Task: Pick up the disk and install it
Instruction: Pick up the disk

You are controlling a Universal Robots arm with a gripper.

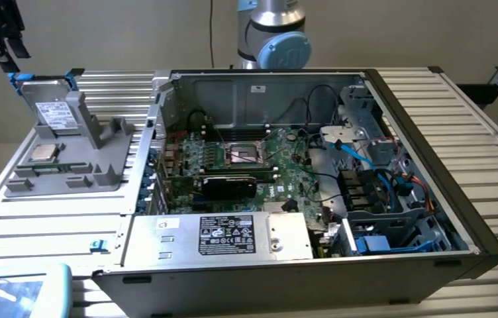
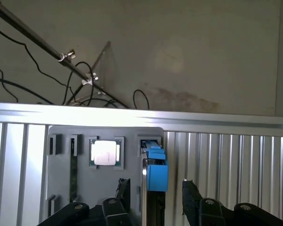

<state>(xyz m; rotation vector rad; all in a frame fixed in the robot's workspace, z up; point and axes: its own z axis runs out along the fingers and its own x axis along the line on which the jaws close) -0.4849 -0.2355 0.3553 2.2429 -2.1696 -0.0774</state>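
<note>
The disk stands on edge in the grey holder at the exterior view's left. It is silver-grey with a white label and a blue carrier whose tabs stick out at its upper corners. My gripper hangs just above it, apart from it. In the wrist view the disk appears edge-on with its blue carrier. My gripper is open, and its black fingertips hang above the disk without touching it.
An open computer case lies in the middle of the slatted metal table, with the motherboard, blue cables and a silver box with a black label inside. A small square processor chip sits on the holder.
</note>
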